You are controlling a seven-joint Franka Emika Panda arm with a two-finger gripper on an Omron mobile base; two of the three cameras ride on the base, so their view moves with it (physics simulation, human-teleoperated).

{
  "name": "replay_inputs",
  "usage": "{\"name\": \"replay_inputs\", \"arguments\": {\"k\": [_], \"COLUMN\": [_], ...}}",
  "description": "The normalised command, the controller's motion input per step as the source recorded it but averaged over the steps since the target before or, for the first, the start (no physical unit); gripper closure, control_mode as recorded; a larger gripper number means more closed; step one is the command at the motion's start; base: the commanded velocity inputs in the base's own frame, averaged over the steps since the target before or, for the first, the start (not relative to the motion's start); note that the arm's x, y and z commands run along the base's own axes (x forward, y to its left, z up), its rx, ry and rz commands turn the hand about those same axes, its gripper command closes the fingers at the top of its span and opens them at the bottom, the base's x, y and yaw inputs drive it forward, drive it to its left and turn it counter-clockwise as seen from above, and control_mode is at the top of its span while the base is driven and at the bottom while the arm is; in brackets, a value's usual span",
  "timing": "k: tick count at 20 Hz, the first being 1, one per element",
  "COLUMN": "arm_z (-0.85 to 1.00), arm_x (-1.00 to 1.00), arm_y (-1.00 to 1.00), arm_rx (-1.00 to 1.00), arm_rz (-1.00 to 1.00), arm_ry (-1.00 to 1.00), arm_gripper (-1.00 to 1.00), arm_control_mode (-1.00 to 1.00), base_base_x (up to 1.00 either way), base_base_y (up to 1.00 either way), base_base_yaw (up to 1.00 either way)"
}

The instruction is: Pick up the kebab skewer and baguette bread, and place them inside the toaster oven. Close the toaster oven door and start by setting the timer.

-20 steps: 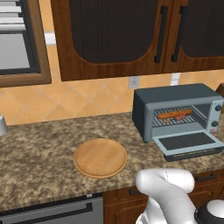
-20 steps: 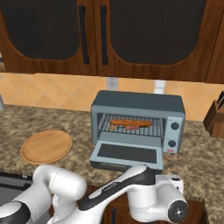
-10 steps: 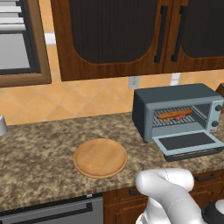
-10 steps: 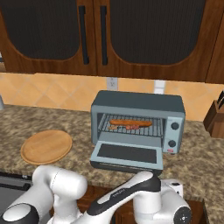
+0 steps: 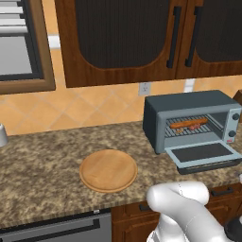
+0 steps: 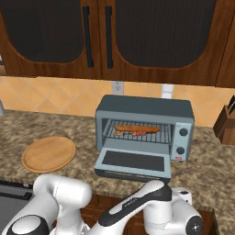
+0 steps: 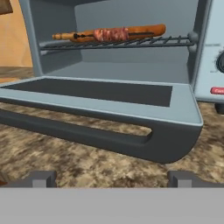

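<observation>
On rack: kebab skewer (image 7: 111, 33) partly hides baguette bread (image 7: 148, 30); end effector (image 7: 112, 178) fingers apart, empty.

Nothing fully readable here, honestly. The toaster oven (image 7: 131, 65) has a small red tag (image 7: 217, 91) on its knob strip, just below the knob (image 7: 220, 64), but it's cut off and too blurry to make out the whole word.

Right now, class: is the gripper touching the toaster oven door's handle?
Apart. In the hand view the gripper sits below the toaster oven door, and bare granite counter shows between its fingertips and the dark handle.
</observation>
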Motion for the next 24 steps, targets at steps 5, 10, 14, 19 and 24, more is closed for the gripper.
{"name": "replay_inputs", "arguments": {"k": [5, 10, 14, 19, 24], "arm_z": [-0.07, -0.02, 0.00, 0.00, -0.12], "arm_x": [0.08, 0.06, 0.13, 0.08, -0.05], "arm_y": [0.01, 0.17, 0.14, 0.04, 0.00], "arm_rx": [0.00, 0.00, 0.00, 0.00, 0.00], "arm_rz": [0.00, 0.00, 0.00, 0.00, 0.00], "arm_ry": [0.00, 0.00, 0.00, 0.00, 0.04], "arm_gripper": [-1.00, -1.00, -1.00, -1.00, -1.00], "arm_control_mode": [-1.00, -1.00, -1.00, -1.00, -1.00], "base_base_x": [0.00, 0.00, 0.00, 0.00, 0.00], "base_base_y": [0.00, 0.00, 0.00, 0.00, 0.00], "base_base_yaw": [0.00, 0.00, 0.00, 0.00, 0.00]}}
